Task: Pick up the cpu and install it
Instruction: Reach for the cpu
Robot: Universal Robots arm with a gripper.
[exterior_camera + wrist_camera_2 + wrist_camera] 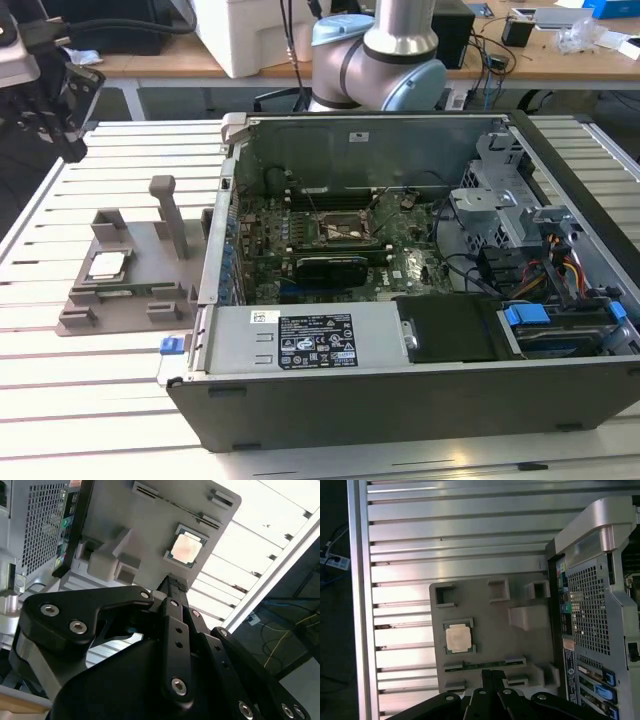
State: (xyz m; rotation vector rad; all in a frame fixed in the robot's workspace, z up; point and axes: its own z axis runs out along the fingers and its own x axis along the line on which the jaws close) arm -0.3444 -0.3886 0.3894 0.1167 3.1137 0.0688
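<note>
The cpu is a small square chip with a silver top. It lies flat in a recess of the grey fixture on the slatted table, on the exterior view's left of the open computer case. Both wrist views look down on the cpu from well above. My black gripper hangs high near the table's far corner on the exterior view's left, apart from the chip. Its fingers are pressed together, shut on nothing; one fingertip shows in the second wrist view. The motherboard socket lies inside the case.
A narrow green memory stick sits in a slot of the fixture beside the cpu. A tall grey post rises from the fixture. The case's rear wall borders the fixture. Cables and drive bays fill the case's right side.
</note>
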